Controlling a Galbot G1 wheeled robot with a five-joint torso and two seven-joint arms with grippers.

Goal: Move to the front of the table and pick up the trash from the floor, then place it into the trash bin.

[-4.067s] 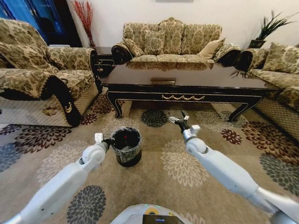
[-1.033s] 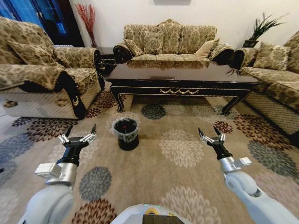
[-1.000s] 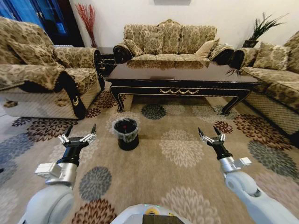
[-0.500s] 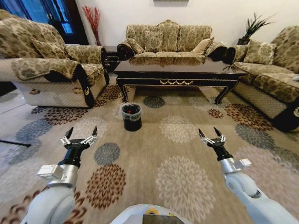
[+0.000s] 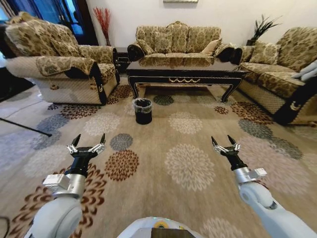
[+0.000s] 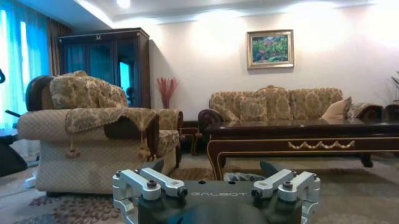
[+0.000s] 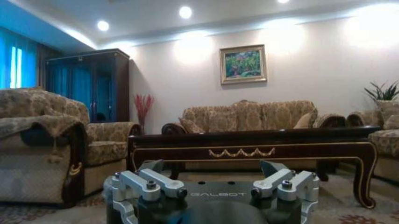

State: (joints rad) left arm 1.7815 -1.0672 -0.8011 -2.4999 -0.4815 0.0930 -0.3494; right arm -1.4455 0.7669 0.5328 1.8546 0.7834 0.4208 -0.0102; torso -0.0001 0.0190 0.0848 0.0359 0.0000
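Carpet (image 5: pixel 198 134) with its round flower medallions stretches ahead of me, beige-tan and wide between my arms and the furniture at the far end. I hold the left gripper (image 5: pixel 88 144) low at the near left, its two dark fingers spread wide apart with nothing between them. The right gripper (image 5: pixel 225 144) sits at the near right at about the same height, its fingers also spread and holding nothing. From the left wrist view I see the left gripper (image 6: pixel 212 175) pointing level toward the room, jaws wide, and the right wrist view shows the right gripper (image 7: pixel 212 173) the same way.

The trash bin (image 5: pixel 143 110), black with its translucent liner folded over the rim, stands on the carpet well ahead of me, left of centre, just in front of the coffee table's left legs. The table (image 5: pixel 184 74) lies far across the room, long and dark with gold scrollwork on its apron, a sofa (image 5: pixel 176 42) behind it. An armchair (image 5: pixel 64 64) sits at the far left and another sofa (image 5: pixel 282 64) at the far right. I cannot make out any litter on the carpet.
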